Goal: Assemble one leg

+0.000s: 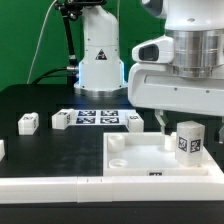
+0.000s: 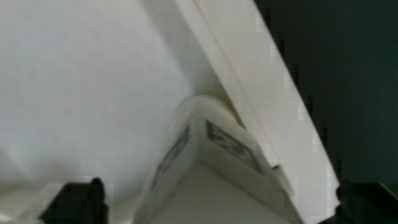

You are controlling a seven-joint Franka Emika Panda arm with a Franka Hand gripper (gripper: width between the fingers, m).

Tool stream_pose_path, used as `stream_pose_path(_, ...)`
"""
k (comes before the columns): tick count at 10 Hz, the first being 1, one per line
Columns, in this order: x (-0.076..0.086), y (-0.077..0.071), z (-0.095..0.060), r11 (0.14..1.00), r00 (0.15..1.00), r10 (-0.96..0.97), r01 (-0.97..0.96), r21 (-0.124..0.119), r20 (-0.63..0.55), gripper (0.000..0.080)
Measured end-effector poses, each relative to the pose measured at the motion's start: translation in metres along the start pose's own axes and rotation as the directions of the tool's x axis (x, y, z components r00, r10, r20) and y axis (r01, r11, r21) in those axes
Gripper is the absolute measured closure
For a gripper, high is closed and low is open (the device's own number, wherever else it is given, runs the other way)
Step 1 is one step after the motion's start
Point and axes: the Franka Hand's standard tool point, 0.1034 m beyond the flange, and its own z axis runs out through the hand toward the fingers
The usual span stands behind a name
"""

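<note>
The leg [image 1: 188, 140], a small white block with a black-and-white marker, stands upright on the near right part of the large white panel [image 1: 140, 158]. My gripper [image 1: 178, 122] hangs just above and around its top. One dark finger [image 1: 160, 119] shows to the exterior view's left of the leg. The other finger is partly visible at that view's right edge. In the wrist view the leg [image 2: 217, 150] lies between my two fingertips [image 2: 71, 203], with gaps on both sides. The gripper [image 2: 222, 206] is open and holds nothing.
Three more legs [image 1: 28, 122] [image 1: 60, 119] [image 1: 134, 121] lie on the black table, around the marker board [image 1: 97, 117]. A white bar [image 1: 60, 188] runs along the front edge. The robot base [image 1: 98, 55] stands at the back.
</note>
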Motion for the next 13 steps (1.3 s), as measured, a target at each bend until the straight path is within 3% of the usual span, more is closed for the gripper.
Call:
stream_pose_path(3,0.0038,-0.0031,-0.0012,0.917,0.917,-0.397,0.396,-0.044,-0.03,0.0151)
stream_pose_path(7,0.0068,0.0017,-0.0013,0.74,0.741,-0.672,0.67,-0.054,-0.014,0.0151)
stream_pose_path(8,0.0067,0.0016,-0.0012,0.749,0.749,-0.662,0.661,-0.053,-0.014,0.028)
stream_pose_path(9,0.0068,0.0017,-0.0011,0.749,0.749,-0.662,0.66,-0.053,-0.014,0.028)
stream_pose_path(11,0.0065,0.0015,-0.0008,0.777,0.777,-0.629,0.627,-0.052,-0.016,0.0509)
stream_pose_path(13,0.005,0.0005,0.0,0.877,0.877,-0.479,0.479,-0.032,-0.022,0.0509)
